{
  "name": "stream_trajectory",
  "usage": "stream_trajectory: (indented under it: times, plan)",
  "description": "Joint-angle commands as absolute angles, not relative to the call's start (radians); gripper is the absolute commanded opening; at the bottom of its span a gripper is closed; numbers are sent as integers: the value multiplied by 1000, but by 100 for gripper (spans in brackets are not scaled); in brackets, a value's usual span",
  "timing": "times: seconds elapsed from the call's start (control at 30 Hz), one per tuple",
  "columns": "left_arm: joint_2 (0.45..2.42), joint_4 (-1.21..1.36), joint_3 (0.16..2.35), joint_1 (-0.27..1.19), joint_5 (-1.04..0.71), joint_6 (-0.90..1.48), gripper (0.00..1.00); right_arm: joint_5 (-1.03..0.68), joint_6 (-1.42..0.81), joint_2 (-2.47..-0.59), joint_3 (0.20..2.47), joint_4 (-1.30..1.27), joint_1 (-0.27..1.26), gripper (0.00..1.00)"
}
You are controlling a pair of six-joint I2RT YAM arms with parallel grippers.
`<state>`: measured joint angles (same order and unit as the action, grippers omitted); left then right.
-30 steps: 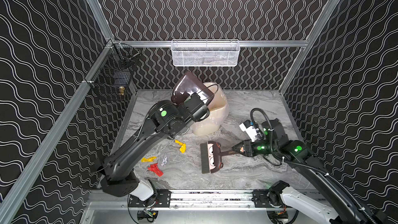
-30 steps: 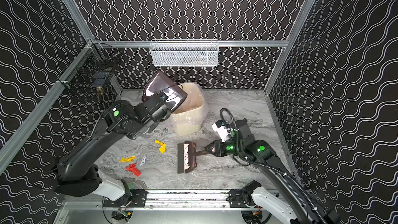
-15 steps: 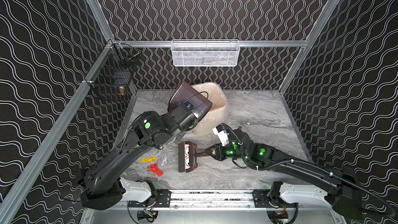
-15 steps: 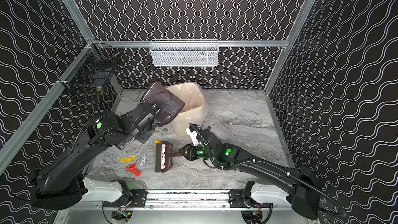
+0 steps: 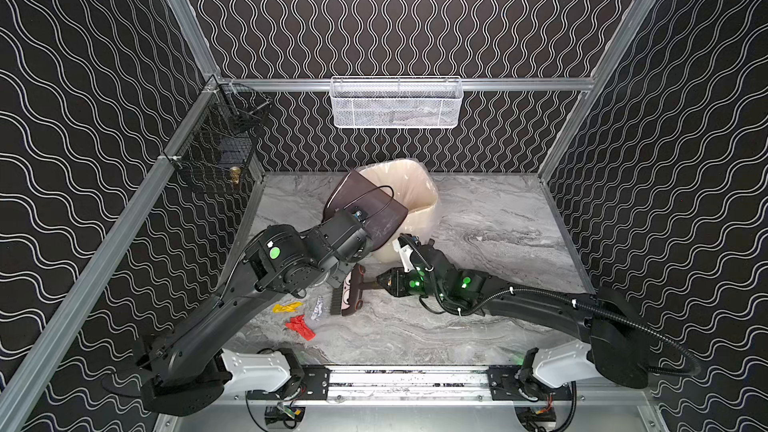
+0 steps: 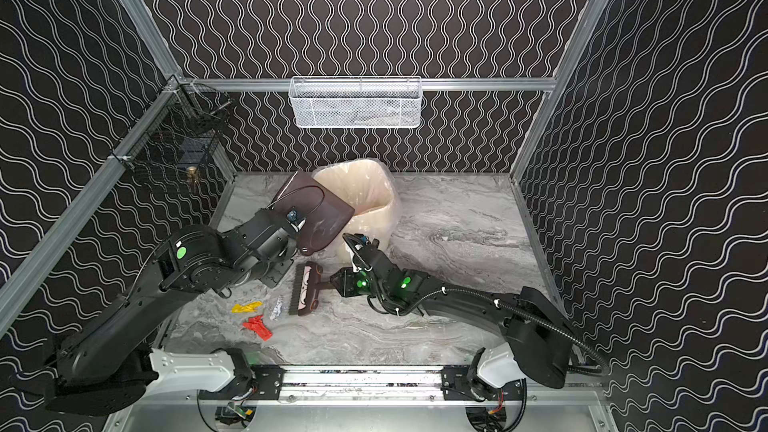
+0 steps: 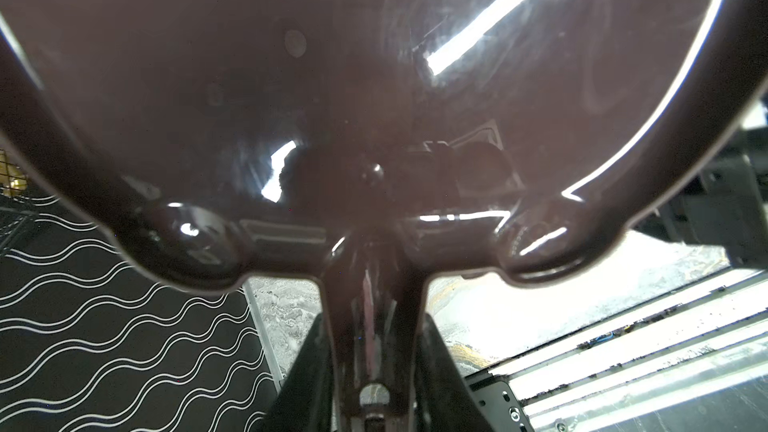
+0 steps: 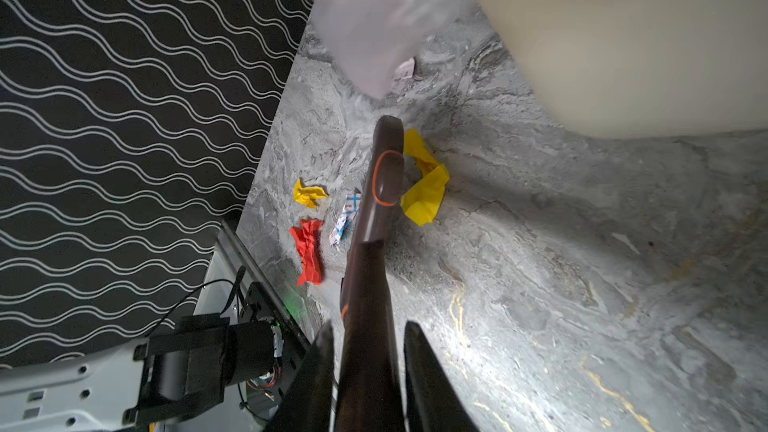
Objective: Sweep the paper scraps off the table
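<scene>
The paper scraps are small crumpled bits on the grey-and-white marble-veined table [image 5: 478, 326]. Both top views show three, left of centre in the lower half of the frame: a yellow scrap [image 5: 286, 307], a white scrap with blue marks [image 5: 318, 308] and a red scrap [image 5: 300, 326], close together but apart. The right wrist view adds a larger yellow scrap [image 8: 424, 184] and a pale scrap [image 8: 405, 69] near the clear liner of the cream plastic bin [image 5: 411, 189].

The right gripper [image 5: 380, 282] is clamped on the handle of a dark brown hand brush [image 5: 349, 295]. Its bristles face left in both top views, with the white scrap just beside them and the red and yellow ones a little further left. The larger yellow scrap lies against the brush head's other side.

The left gripper [image 7: 374, 367] is closed on the handle of a dark brown glossy plastic dustpan [image 5: 374, 218], held tilted over the bin's rim, well above the scraps.
</scene>
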<state>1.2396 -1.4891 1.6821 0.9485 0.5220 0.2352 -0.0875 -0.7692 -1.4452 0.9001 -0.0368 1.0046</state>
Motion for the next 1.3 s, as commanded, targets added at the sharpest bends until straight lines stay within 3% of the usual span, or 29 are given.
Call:
stream_trajectory:
  times: [0.0, 0.2, 0.43, 0.6, 0.8, 1.0, 1.27]
  plan:
    - [1236, -1471, 1681, 948, 516, 254, 0, -86, -851, -1420, 863, -59, 976, 0]
    - [1236, -1471, 1667, 949, 500, 258, 0, -136, -871, -1287, 777, 75, 931, 0]
    - [1238, -1473, 1671, 949, 467, 249, 0, -119, -874, -1031, 702, 443, 873, 0]
    - [1242, -1473, 1685, 950, 411, 231, 0, -101, -829, -878, 748, 546, 834, 0]
    - [1253, -1473, 1702, 968, 323, 203, 0, -223, -743, -980, 904, 540, 840, 0]
    - [1261, -1474, 1673, 1012, 246, 214, 0, -216, -661, -1104, 922, 475, 834, 0]
    - [1259, -1473, 1577, 1122, 142, 272, 0, -277, -519, -1156, 931, 634, 690, 0]
